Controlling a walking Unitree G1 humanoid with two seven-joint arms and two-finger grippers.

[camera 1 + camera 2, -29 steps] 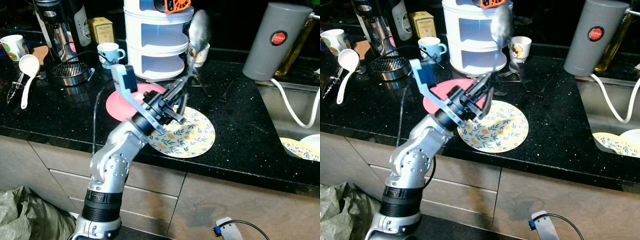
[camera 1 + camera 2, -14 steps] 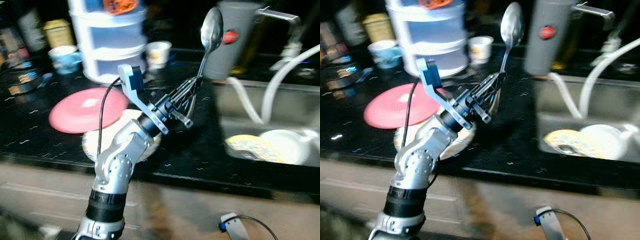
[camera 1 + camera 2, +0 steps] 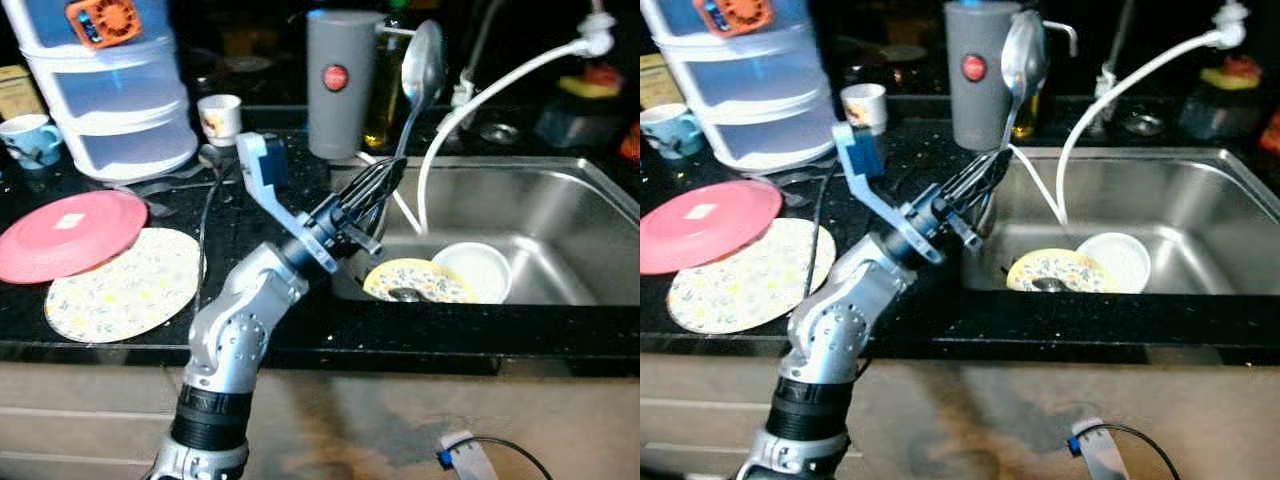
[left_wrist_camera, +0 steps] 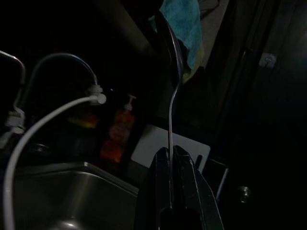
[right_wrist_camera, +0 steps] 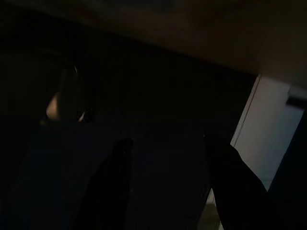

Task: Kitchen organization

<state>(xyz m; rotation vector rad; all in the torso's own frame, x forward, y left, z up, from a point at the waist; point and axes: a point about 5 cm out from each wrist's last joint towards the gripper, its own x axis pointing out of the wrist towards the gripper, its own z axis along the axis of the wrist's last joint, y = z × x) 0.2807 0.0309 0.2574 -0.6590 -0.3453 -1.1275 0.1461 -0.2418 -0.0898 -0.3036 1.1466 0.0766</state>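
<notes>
My left gripper (image 3: 383,182) is shut on the handle of a metal spoon (image 3: 422,60), which stands upright with its bowl at the top. The gripper hovers over the left edge of the steel sink (image 3: 560,170). In the left wrist view the black fingers (image 4: 187,177) pinch the spoon (image 4: 171,48) by its thin handle. Inside the sink lie a floral plate (image 3: 418,281) and a white bowl (image 3: 473,270). My right gripper (image 5: 169,141) hangs in the dark with its fingers apart and nothing between them.
A pink plate (image 3: 70,232) overlaps a floral plate (image 3: 125,283) on the black counter at left. Behind stand a stacked white container (image 3: 110,100), two cups (image 3: 220,115), a grey canister (image 3: 340,85) and a white hose (image 3: 490,85) arching over the sink.
The camera has swung right, from the plates on the counter to the sink. My left gripper still holds the spoon upright, now beside the sink's left edge.
</notes>
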